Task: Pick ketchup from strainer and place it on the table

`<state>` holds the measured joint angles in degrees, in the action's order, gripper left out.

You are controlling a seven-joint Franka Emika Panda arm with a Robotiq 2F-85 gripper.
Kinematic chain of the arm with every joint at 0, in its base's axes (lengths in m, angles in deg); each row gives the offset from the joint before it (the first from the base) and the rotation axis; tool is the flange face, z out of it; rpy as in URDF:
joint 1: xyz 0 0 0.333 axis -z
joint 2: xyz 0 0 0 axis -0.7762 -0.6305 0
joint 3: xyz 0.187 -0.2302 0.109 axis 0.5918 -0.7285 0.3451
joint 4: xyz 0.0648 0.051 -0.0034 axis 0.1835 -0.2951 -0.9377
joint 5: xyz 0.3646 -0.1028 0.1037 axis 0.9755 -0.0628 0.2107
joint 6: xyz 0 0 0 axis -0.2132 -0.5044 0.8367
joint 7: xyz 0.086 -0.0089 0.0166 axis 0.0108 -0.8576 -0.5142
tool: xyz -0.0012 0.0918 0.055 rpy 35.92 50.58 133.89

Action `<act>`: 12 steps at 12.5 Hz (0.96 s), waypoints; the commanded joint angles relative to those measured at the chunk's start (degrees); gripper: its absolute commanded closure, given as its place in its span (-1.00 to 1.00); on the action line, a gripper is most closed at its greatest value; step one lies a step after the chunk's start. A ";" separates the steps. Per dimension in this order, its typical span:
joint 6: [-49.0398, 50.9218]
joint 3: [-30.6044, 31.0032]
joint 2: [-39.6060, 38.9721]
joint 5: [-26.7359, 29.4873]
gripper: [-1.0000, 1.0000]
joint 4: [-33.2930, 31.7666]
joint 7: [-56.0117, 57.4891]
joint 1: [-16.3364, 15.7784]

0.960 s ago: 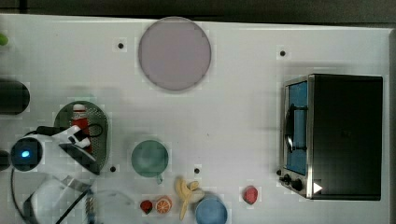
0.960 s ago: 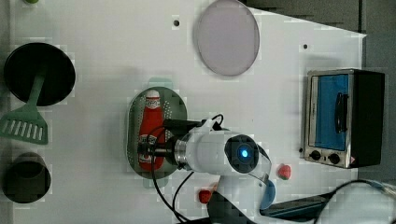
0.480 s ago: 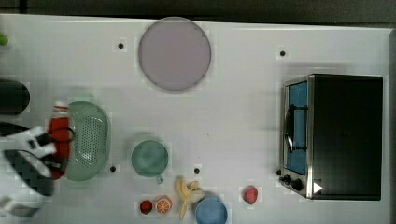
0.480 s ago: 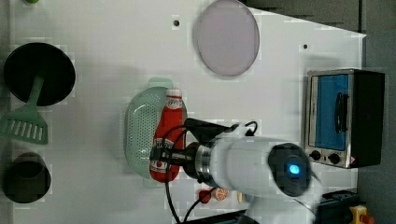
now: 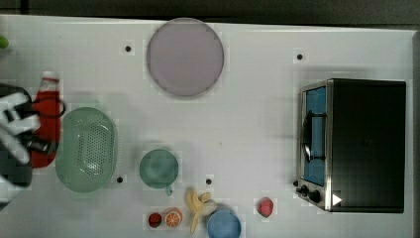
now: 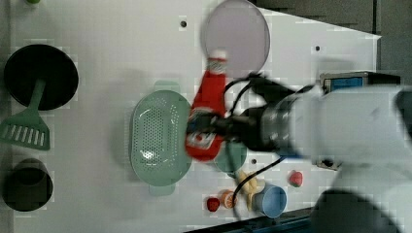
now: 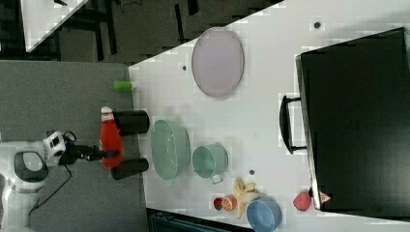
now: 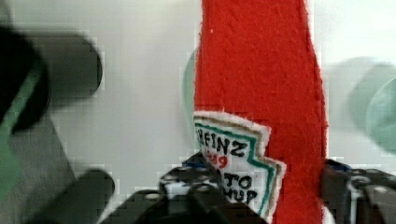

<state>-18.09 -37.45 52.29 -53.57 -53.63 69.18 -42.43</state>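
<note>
Ketchup (image 6: 206, 114): red squeeze bottle, white cap, white-and-dark label, clamped low on its body by the gripper (image 6: 214, 127), held high above the strainer (image 6: 160, 138). Strainer: pale green, perforated, nothing inside.

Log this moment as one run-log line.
phase: carry | gripper: shut on ketchup | ketchup: lifted out of strainer | table: placement not yet done

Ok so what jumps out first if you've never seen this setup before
The red ketchup stands out most, clamped near its base by the gripper and held high above the empty pale green strainer. Next, the dark toaster oven at the top view's right edge of the table, and the big greyish-pink plate near its upper edge.
</note>
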 commanded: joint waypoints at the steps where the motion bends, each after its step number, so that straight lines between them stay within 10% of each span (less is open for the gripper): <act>1: 2.59 -6.05 -0.20 -0.21 -0.19 3.18 4.64 7.48; 12: 2.64 -25.30 -0.02 -1.59 -0.19 0.34 31.19 13.65</act>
<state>-16.28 -65.01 51.25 -54.71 -53.52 95.92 -27.54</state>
